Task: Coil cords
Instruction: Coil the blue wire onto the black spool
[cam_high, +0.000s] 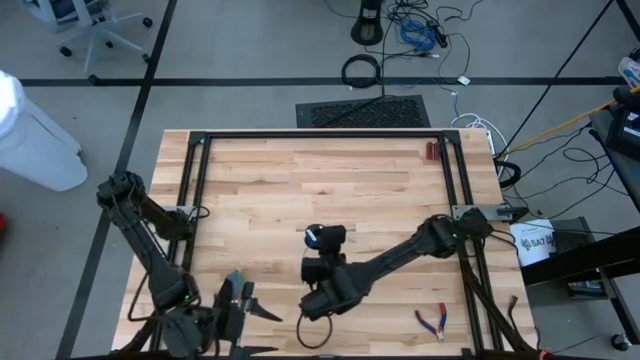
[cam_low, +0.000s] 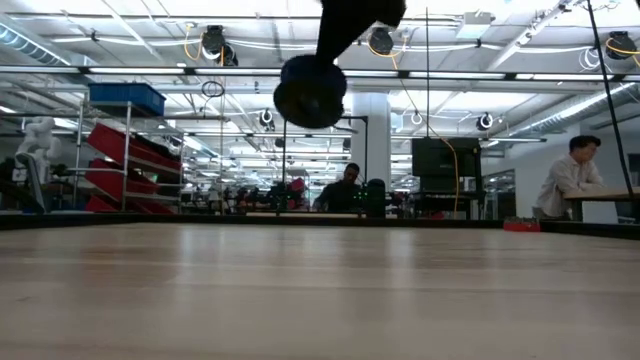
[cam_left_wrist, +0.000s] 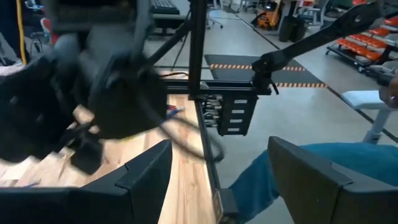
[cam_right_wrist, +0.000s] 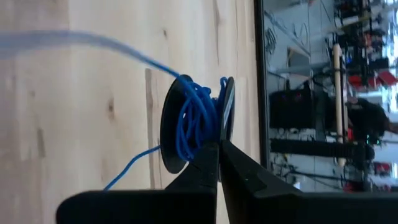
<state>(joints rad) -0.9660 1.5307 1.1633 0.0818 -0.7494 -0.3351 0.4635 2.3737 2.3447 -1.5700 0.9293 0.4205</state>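
My right claw (cam_right_wrist: 217, 146) is clamped together on the rim of a dark spool (cam_right_wrist: 196, 124), wound with the blue cord (cam_right_wrist: 193, 121), and holds it in the air above the worktop (cam_high: 330, 180). My left claw (cam_high: 238, 300) waits with fingers apart at the near edge.

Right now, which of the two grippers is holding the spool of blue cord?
The right gripper: its jaws are shut on the black spool wound with blue cord, lifted above the table. The left gripper is open and empty.

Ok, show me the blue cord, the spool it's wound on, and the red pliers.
blue cord (cam_right_wrist: 196, 127), right wrist view, wound strands.
spool (cam_right_wrist: 169, 124), right wrist view, near disc face.
red pliers (cam_high: 434, 321), high view, handles.
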